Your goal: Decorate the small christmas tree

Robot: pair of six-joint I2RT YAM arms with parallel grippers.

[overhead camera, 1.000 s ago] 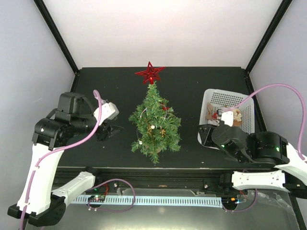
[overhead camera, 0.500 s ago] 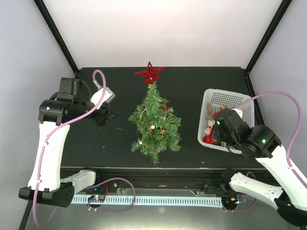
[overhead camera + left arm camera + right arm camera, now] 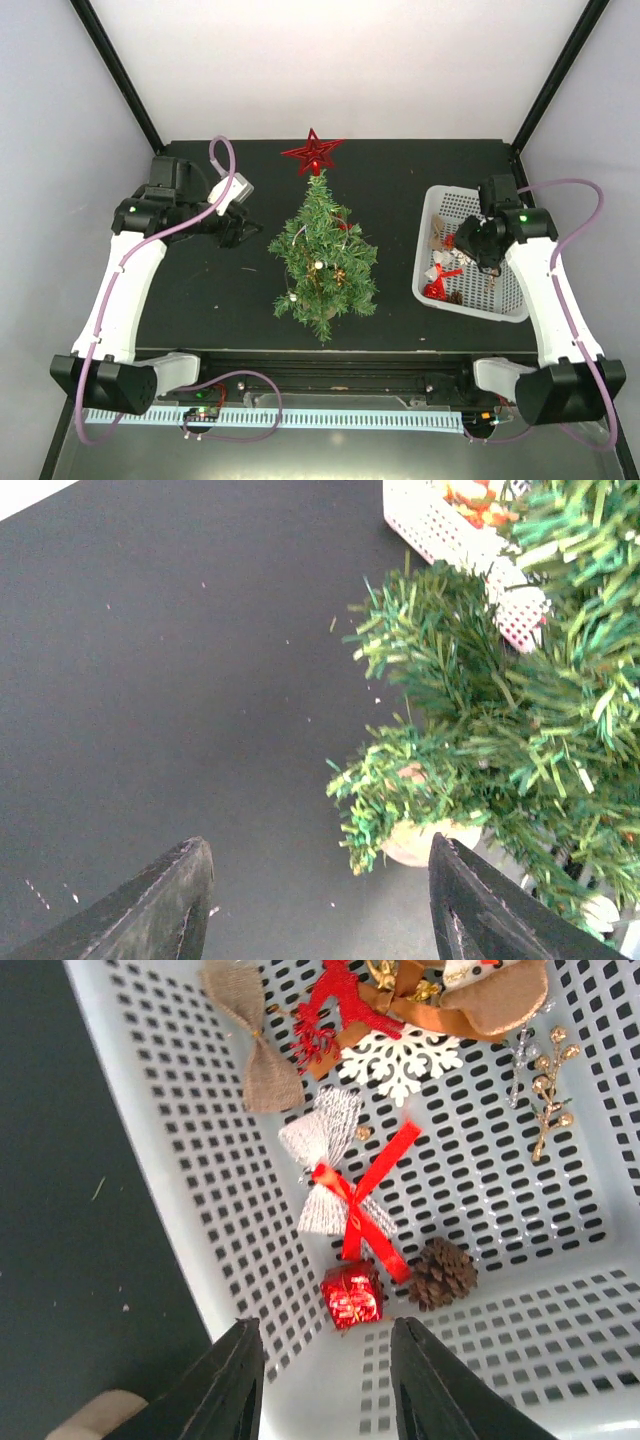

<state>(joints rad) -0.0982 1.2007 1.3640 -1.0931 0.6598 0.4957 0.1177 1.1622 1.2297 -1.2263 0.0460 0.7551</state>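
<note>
I find no writing, label, brand mark, number or sign that I can read on anything in my views.

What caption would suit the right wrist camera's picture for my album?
Open right gripper hovers over the white basket, above a red gift box, a pine cone and a ribboned mesh bow.

"What sort of place was it?"

"A robotics lab cell. White panels (image 3: 330, 60) in black struts (image 3: 113, 70) enclosed the table (image 3: 400, 180). The left arm (image 3: 120, 290) and right arm (image 3: 550, 300) were bolted at its near edge, by a slotted cable duct (image 3: 340, 418)."
</note>
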